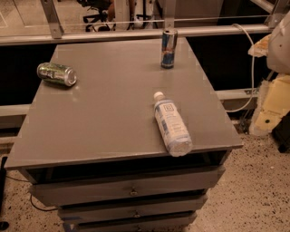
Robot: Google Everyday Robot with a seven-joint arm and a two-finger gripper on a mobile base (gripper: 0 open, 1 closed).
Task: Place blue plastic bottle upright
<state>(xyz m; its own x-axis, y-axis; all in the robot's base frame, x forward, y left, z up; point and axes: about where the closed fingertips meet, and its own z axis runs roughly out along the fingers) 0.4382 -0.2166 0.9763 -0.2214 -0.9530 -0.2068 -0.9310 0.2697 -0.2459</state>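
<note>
The blue plastic bottle lies on its side by the cabinet top's five o'clock edge, cap toward eleven o'clock. The gripper is in view at the right edge, not holding the bottle; I cannot tell whether it is open.

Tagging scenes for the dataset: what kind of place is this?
Probably an office or lab: a grey drawer cabinet as worktable, an office chair beyond the back rail, a loose cable at right. The bottle lies on its side; the tool is in view at the right edge.
</note>
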